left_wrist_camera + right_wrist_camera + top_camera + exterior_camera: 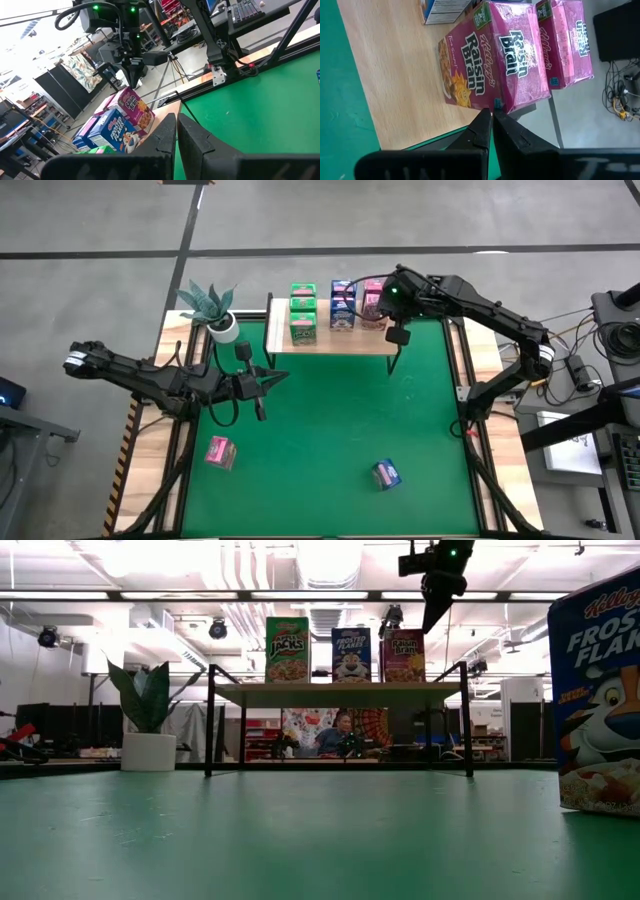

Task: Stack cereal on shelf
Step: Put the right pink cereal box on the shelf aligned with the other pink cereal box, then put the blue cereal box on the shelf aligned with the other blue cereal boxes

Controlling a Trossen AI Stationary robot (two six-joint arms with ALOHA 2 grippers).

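The shelf (340, 342) (340, 693) stands at the table's far edge. Green (303, 315), blue (342, 305) and pink cereal boxes (372, 300) stand upright on its plank. The right wrist view shows two pink Raisin Bran boxes (490, 60), one behind the other. A pink box (220, 452) lies loose on the table near left, and a blue one (387, 473) (600, 690) near right. My right gripper (399, 336) (432, 618) (492, 119) hangs shut above the shelf's right end, just clear of the pink boxes. My left gripper (280, 374) (177, 122) is shut, at left centre, holding nothing.
A potted plant (210, 305) (147, 715) stands just left of the shelf. Green table surface (330, 420) lies between the shelf and the two loose boxes. A person (335, 735) sits in the room beyond the table.
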